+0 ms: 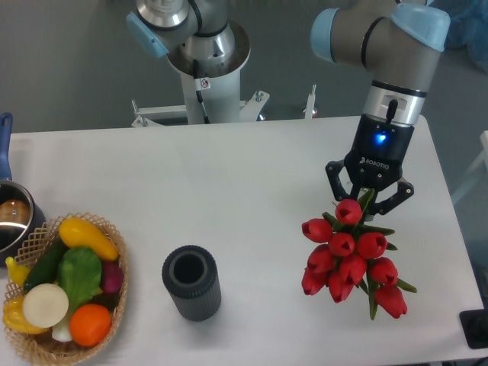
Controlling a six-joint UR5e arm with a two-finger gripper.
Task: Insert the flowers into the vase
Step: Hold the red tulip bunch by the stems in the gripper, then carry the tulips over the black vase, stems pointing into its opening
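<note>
White tabletop (229, 175) filled most of the view, with a grey floor behind its far edge and the arm's pale base (206, 69) standing just beyond that edge.

Near the right edge of the table, the gripper (369, 200) hung pointing down, its black fingers spread to either side of the green stems at the top of the flowers (351, 255). The fingers seemed to be clasping the stems, though the buds and leaves hid the contact itself. The flowers were a bunch of red tulips with closed buds, and they fanned out from the gripper toward the front right corner of the table, with a few green leaves showing between the buds and at the lower end.

The vase (191, 282), a dark ribbed cylinder with a round open mouth, stood upright close to the front edge of the table, about midway along it. It was well apart from the flowers, to their left, and nothing was in its mouth.

A wicker basket (114, 305) sat at the front left corner, holding a yellow squash, a green pepper, a cucumber, an orange, a white onion and other produce. Just beyond it, at the left edge, part of a steel pot (14, 221) showed, with a blue handle (4, 141) reaching toward the far side.
</note>
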